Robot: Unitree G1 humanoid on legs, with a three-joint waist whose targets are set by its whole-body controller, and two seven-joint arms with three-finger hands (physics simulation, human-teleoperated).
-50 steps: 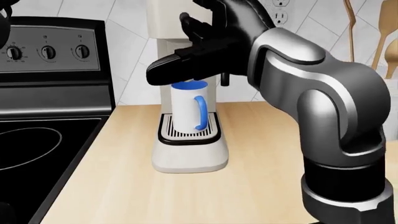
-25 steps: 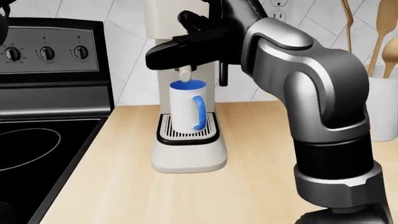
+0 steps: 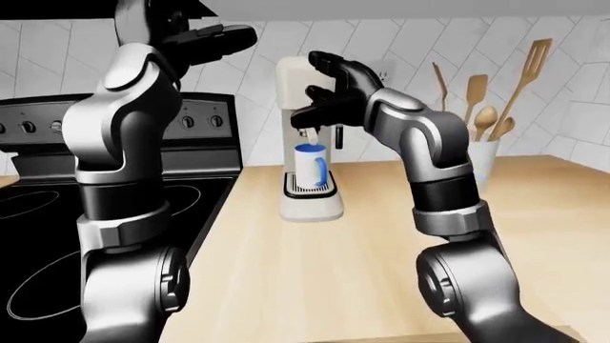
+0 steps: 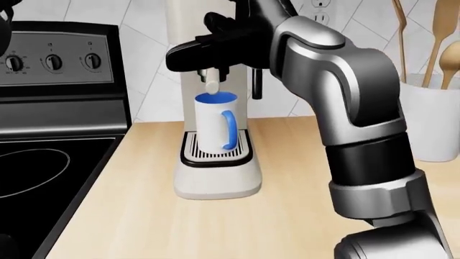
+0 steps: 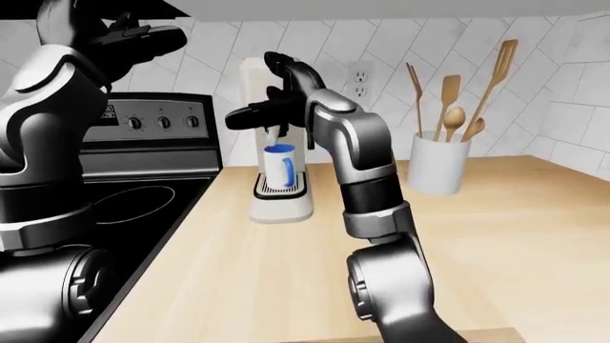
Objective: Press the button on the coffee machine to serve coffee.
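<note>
1. Right now your right hand [image 3: 329, 89] is up against the upper part of the coffee machine [image 4: 215, 178], fingers spread and loose, gripping nothing; whether a fingertip actually touches a button you cannot tell, as the hand hides that face.
2. Your left hand [image 3: 205, 39] is raised high at the top left of the left-eye view, fingers loose and empty, well apart from the machine.
3. One white mug [image 4: 213, 121] with a blue handle and blue inside stands upright on the drip grate, directly beneath the spout [image 4: 212, 85].
4. The machine stands on the wooden counter [image 4: 287, 216] close to the counter's left edge, where the black stove [image 4: 50, 167] begins just beside it.
5. You have open counter below the machine and to its right in the eye views.
6. At the right, against the tiled wall, one white holder [image 5: 440, 163] carries wooden utensils [image 5: 458, 93]; about five show, though they overlap.
7. Three knobs [image 4: 52, 61] show on the stove's panel in the head view; one wall outlet [image 5: 360, 73] sits just right of the machine.
</note>
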